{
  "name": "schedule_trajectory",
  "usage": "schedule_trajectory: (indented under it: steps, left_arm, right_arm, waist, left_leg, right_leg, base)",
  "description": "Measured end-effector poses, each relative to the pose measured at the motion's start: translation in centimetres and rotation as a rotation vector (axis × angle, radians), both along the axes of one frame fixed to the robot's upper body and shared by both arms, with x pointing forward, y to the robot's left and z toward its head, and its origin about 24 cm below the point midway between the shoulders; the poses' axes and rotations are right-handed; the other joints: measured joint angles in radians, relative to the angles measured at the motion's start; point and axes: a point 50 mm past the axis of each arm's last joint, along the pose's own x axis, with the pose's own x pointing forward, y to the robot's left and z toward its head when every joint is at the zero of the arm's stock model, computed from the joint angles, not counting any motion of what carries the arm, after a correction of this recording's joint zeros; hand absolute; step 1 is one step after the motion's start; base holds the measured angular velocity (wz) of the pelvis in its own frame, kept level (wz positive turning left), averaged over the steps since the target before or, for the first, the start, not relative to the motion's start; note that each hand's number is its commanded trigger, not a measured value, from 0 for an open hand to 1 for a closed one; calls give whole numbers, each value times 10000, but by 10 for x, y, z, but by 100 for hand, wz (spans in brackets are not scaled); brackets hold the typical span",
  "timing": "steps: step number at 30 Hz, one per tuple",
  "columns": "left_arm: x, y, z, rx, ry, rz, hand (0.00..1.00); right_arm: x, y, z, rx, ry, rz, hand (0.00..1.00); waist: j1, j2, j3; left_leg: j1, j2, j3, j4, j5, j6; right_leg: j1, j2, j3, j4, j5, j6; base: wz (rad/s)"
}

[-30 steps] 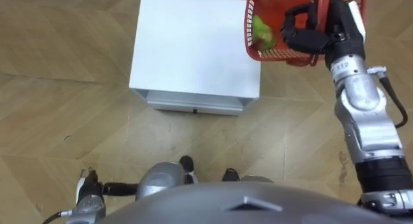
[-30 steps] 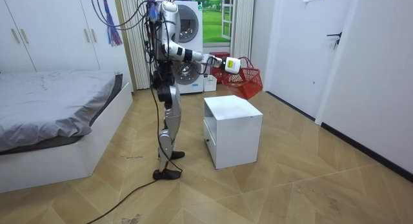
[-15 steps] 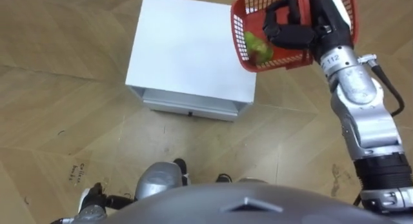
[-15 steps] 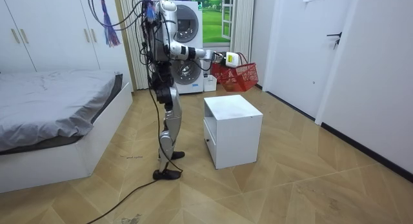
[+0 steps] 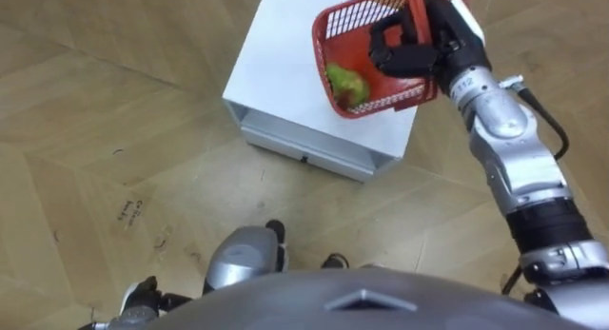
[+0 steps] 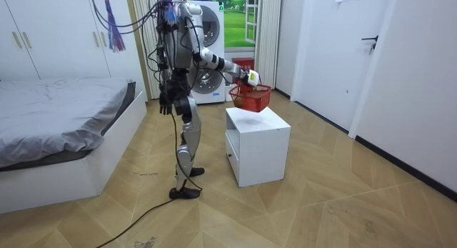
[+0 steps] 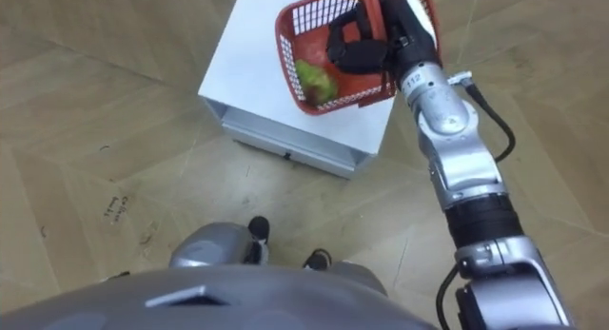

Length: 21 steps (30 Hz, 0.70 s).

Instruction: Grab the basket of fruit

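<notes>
Red plastic mesh fruit basket (image 5: 335,24) hangs above the right edge of the white box-shaped cabinet (image 5: 276,73), right hand (image 5: 404,56) clenched round its handle (green fruit (image 5: 347,83) inside); level carrying should prevent spills.

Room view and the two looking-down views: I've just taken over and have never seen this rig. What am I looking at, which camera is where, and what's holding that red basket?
It's a two-legged humanoid robot with two arms that end in fingered hands. The room view comes from a camera standing some way off. In it the robot stands beside a white side table, with a bed on the room view's left. The two eye views come from a camera on the robot's head, looking down past its chest. Its right hand is curled round the handle of the red fruit basket and holds it over the table's top. A green fruit lies inside the basket. Its left hand hangs at its side.
</notes>
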Motion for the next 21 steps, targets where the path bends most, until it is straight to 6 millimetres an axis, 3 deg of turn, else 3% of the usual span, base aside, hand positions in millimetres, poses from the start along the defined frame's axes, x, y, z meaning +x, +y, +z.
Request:
schedule_trajectory:
  steps: [8,12,16,17,18,19,21]
  left_arm:
    - [0,-1,0,-222,65,4,0]
    - [0,-4,-1,-384,145,-136,0]
    - [-1,-6,-2,-568,237,-289,0]
    - [-1,-6,-2,-580,256,-300,0]
    - [-1,-6,-2,-651,267,-322,0]
    - [-1,-6,-2,-702,276,-331,0]
    - [-1,-7,-2,-883,297,-342,0]
  right_arm:
    - [7,2,-21,1121,1157,-560,100]
    - [2,3,-35,1176,1818,-718,100]
    - [-1,0,-41,1106,2117,-886,100]
    - [-1,-1,-43,1138,2192,-943,71]
    - [-2,-2,-45,1202,2273,-1072,5]
    - [-2,-3,-45,1189,2284,-1131,0]
    - [-1,-5,-47,1093,2384,-1339,0]
  waist:
    - [84,-19,8]
    - [127,106,89]
    - [141,213,88]
    - [140,216,85]
    - [143,218,86]
    - [143,220,87]
    - [151,226,92]
  left_leg:
    - [-368,-9,-30,90,5,11]
    - [-400,-28,-43,100,2,12]
    - [-694,-50,-38,177,5,14]
    - [-708,-50,-40,197,4,14]
    - [-723,-58,-56,210,4,14]
    - [-725,-66,-67,210,4,14]
    - [-727,-100,-89,246,-1,21]
  right_leg:
    - [-292,-21,-107,-12,-2,3]
    - [-317,-19,-123,17,-2,3]
    - [-644,-22,-121,164,-15,2]
    - [-644,-22,-128,165,-17,3]
    - [-645,-27,-154,169,-28,2]
    - [-644,-31,-162,173,-32,3]
    - [-667,-80,-183,296,-109,7]
  base:
    - [3]
    - [0]
    - [-1]
    - [5]
    - [6]
    - [7]
    - [6]
